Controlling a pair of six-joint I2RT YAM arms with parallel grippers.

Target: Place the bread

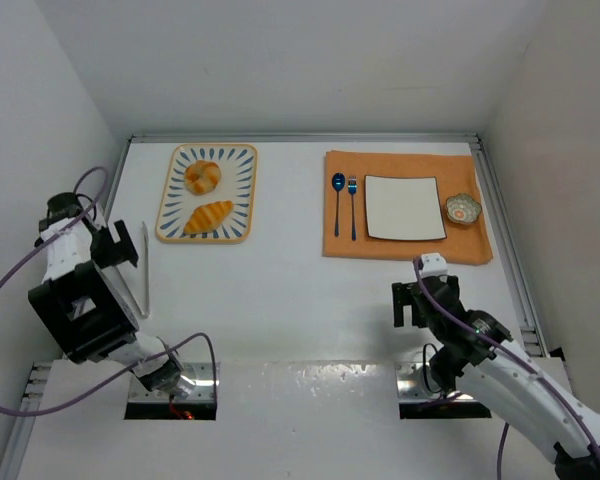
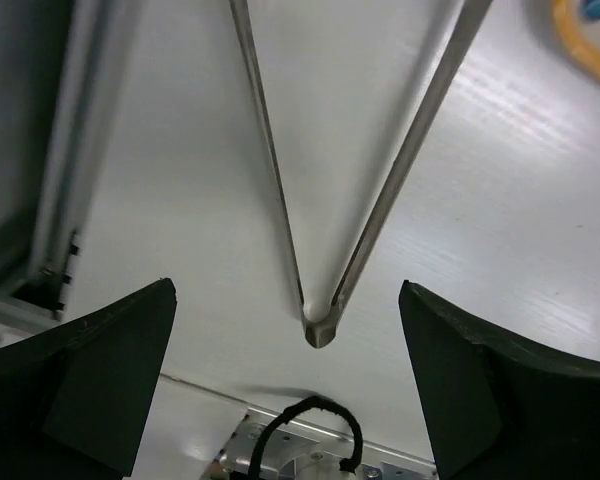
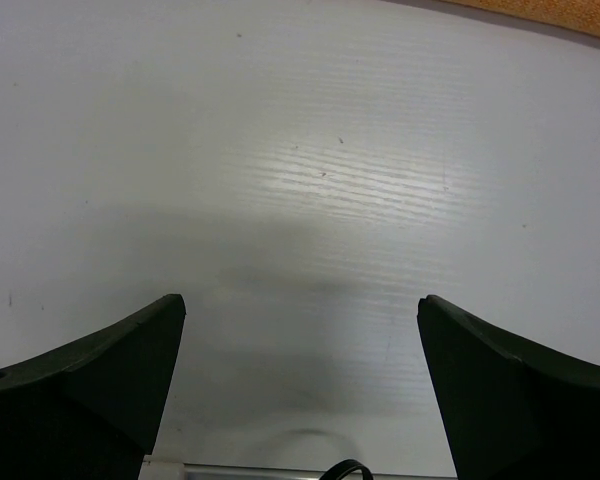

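Note:
A round knotted bun [image 1: 202,177] and an oval scored loaf [image 1: 208,216] lie on a blue-and-white patterned tray [image 1: 242,190] at the back left. Metal tongs [image 1: 144,268] lie on the table beside the left arm; in the left wrist view their joined end [image 2: 320,328] sits between my open fingers. My left gripper [image 1: 114,246] is open above the tongs, touching nothing. My right gripper [image 1: 417,303] is open and empty over bare table, in front of the orange placemat [image 1: 342,248]. A white square plate [image 1: 404,208] lies on the placemat.
A blue spoon [image 1: 338,203] and blue fork [image 1: 352,205] lie left of the white plate. A small patterned bowl [image 1: 463,210] sits at its right. White walls enclose the table, and a metal rail [image 1: 505,228] runs along the right side.

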